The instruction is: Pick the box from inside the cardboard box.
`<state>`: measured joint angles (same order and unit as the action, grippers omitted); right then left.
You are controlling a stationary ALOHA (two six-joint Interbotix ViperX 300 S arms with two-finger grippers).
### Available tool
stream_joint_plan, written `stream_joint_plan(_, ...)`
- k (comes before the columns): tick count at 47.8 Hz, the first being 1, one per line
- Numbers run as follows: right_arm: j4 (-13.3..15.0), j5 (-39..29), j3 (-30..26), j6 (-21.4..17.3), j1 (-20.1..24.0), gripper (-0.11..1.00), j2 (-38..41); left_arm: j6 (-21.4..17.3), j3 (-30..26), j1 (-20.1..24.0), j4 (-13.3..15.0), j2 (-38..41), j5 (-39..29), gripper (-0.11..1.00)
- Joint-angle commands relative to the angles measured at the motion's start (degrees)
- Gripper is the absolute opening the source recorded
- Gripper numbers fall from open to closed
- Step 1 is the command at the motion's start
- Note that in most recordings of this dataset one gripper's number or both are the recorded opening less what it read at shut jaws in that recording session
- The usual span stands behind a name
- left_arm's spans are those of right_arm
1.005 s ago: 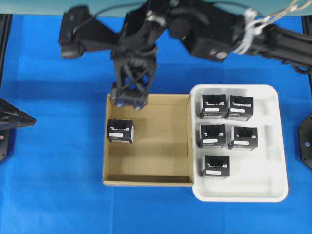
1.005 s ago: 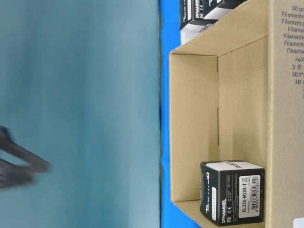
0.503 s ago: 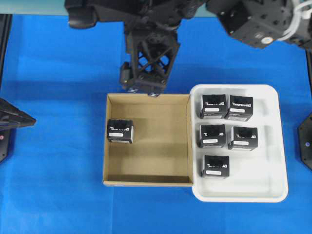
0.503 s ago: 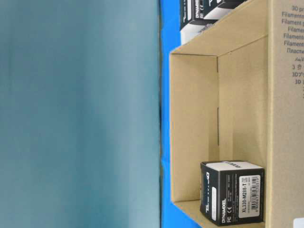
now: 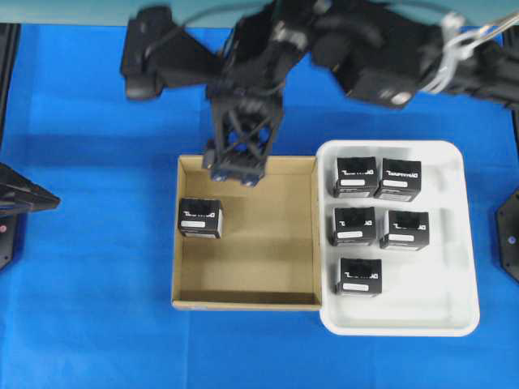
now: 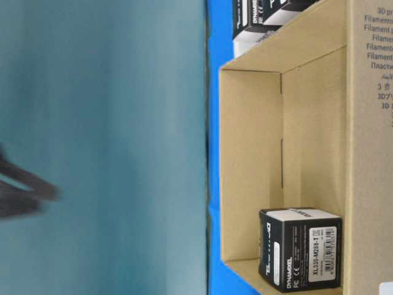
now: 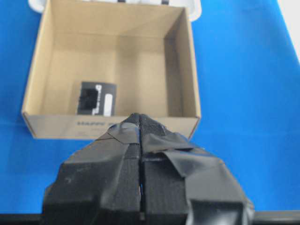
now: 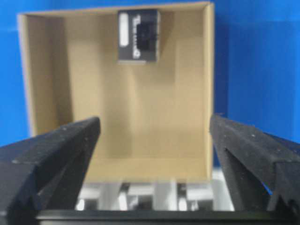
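In the overhead view the right arm is covering the far wall of the cardboard box, and the right gripper is hanging there with its fingers spread wide, holding nothing. The table-level view is showing only a dark blur of it at the left edge. The box is sitting against the cardboard box's left wall. The left gripper is appearing at the left edge of the overhead view and in its own wrist view, fingers pressed together and empty. Five identical boxes are lying in the white tray.

We see a robotics lab bench. Blue cloth covers it, with black arm mounts at the edges.
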<state>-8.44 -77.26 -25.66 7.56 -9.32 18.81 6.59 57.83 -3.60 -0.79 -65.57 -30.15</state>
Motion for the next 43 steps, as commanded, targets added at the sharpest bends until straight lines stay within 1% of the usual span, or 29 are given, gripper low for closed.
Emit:
stream_joint_plan(1,-0.3,4.0,2.6,0.0,0.7,1.00,0.3,0.1,-1.8,0.0,-0.1,0.3,0.5,-0.07)
stream_joint_plan(6,-0.3,8.1,5.4,-0.5,1.4,1.00,1.6,0.1,-1.8,0.0,-0.2,0.3,0.5,-0.07)
stream_joint_plan(11,-0.5,10.4,6.8,-0.5,1.7,1.00,3.1,0.1,-1.8,0.0,-0.1,0.3,0.5,-0.07)
stream_joint_plan(22,-0.7,14.4,7.2,-0.7,2.5,1.00,6.3,-0.2,-1.9,0.0,-0.2,0.3,0.5,-0.07)
stream_joint_plan(35,-0.8,15.5,7.3,-0.5,3.8,1.00,10.5,-0.2,-2.0,0.0,-0.2,0.3,0.5,-0.07)
stream_joint_plan(43,-0.8,18.2,7.6,-0.6,4.2,1.00,11.9,-0.2,-1.9,0.0,-0.2,0.4,0.5,-0.07)
